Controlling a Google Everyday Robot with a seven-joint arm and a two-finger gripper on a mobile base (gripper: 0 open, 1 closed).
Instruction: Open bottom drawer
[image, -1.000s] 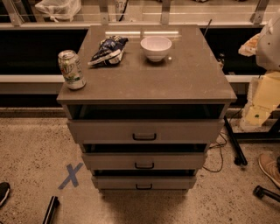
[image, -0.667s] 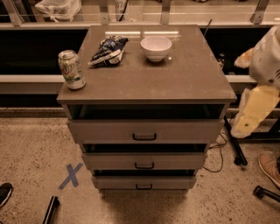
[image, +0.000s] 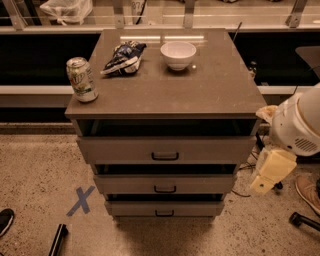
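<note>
The grey-brown cabinet (image: 210, 95) has three drawers. The bottom drawer (image: 135, 208) is the lowest one, a low flat panel with a small black bar handle (image: 164, 213). It sits about flush under the middle drawer (image: 125, 184). The taller top drawer (image: 120, 149) is above. My gripper (image: 265, 180), cream-coloured at the end of the white arm (image: 300, 125), hangs to the right of the cabinet just above the level of its top. It is apart from the cabinet and touches no handle.
On the cabinet top stand a soda can (image: 82, 80), a chip bag (image: 122, 57) and a white bowl (image: 178, 54). A blue tape X (image: 81, 200) marks the floor at the left. Cables and a shoe (image: 307, 190) lie at the right. A dark counter runs behind.
My arm has come down and inward along the cabinet's right side, from well above the top's level to just above it. The drawers have not moved.
</note>
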